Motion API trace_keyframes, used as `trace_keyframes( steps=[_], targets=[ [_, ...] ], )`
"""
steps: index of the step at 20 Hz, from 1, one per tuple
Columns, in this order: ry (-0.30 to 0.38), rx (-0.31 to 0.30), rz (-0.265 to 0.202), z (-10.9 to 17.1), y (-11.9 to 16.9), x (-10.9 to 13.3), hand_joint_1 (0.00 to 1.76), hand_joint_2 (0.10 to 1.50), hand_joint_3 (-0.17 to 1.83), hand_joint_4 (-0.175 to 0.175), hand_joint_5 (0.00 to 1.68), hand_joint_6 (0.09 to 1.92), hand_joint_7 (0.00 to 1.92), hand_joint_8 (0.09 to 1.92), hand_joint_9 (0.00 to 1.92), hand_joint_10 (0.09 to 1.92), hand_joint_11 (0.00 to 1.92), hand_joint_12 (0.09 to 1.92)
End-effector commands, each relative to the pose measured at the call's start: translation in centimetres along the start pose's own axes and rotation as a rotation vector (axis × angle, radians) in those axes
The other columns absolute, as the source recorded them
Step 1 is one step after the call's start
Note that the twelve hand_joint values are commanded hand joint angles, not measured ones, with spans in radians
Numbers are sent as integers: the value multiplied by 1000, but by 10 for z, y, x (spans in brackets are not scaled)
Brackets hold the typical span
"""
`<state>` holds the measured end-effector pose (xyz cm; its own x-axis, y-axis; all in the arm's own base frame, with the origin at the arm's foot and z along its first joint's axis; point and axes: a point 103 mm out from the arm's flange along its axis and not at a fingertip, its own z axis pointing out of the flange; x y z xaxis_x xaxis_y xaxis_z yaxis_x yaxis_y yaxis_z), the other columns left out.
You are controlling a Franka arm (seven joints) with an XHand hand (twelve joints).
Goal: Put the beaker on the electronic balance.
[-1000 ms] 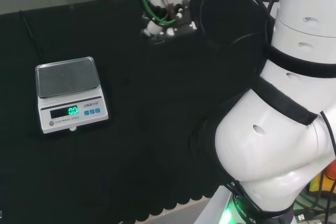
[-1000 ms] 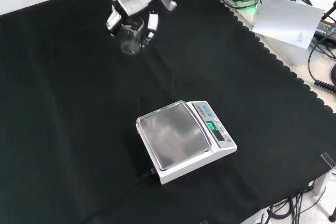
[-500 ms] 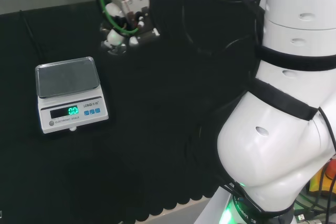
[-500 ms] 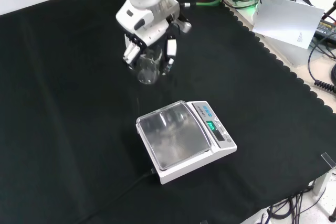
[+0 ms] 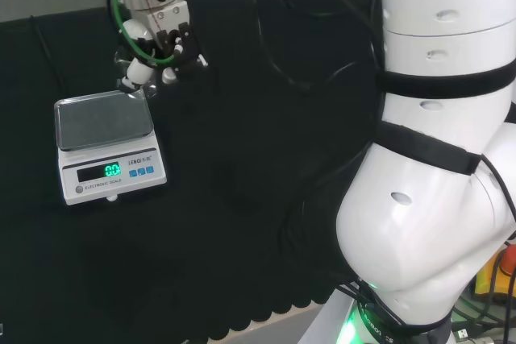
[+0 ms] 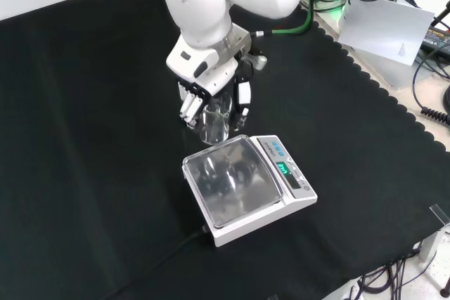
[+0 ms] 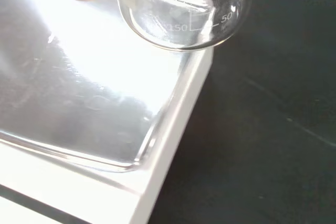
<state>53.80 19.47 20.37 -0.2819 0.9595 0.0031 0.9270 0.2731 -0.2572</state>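
Fingers [image 6: 242, 98] curled — round beaker [image 6: 214, 119] (clear)

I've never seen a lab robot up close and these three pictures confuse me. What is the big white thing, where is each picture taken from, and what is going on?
The big white shape is a robot arm. At its end sits a black and white hand with fingers and a thumb, much like a person's.

The head view looks over the arm from behind its base. The front view looks down on the bench from the other side. The wrist view comes from a camera at the wrist, so everything there looks close and large.

The bench is covered with black cloth. On it stands a white electronic balance with a shiny metal pan and a lit green display.

The hand's fingers are curled round a clear glass beaker, held just at the pan's edge. In the wrist view the beaker hangs over the pan's corner, not set down yet.
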Motion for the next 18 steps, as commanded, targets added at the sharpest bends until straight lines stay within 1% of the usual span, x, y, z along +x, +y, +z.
trace_keyframes(
  steps=[1, 8, 12, 15, 16, 17, 18],
  targets=[
    [0, 44, -58, 16, 17, 34, 1171, 822, 855, 24, 775, 1536, 858, 1532, 1220, 1211, 1238, 973],
    [-5, 77, -76, 30, 30, 45, 1172, 820, 857, 25, 778, 1533, 859, 1531, 1221, 1209, 1236, 974],
    [-8, 92, -76, 34, 32, 44, 1173, 817, 860, 26, 781, 1530, 861, 1528, 1221, 1208, 1230, 972],
    [7, 103, -79, 35, 31, 42, 1176, 812, 853, 25, 788, 1513, 872, 1505, 1217, 1200, 1235, 964],
    [12, 105, -80, 35, 30, 42, 1150, 812, 833, -47, 808, 1484, 845, 1528, 1209, 1193, 1246, 951],
    [13, 105, -83, 35, 29, 42, 1130, 816, 811, -105, 823, 1459, 819, 1552, 1202, 1187, 1259, 935],
    [14, 105, -84, 35, 29, 42, 1117, 820, 793, -140, 831, 1442, 800, 1564, 1196, 1179, 1275, 916]
  ],
)
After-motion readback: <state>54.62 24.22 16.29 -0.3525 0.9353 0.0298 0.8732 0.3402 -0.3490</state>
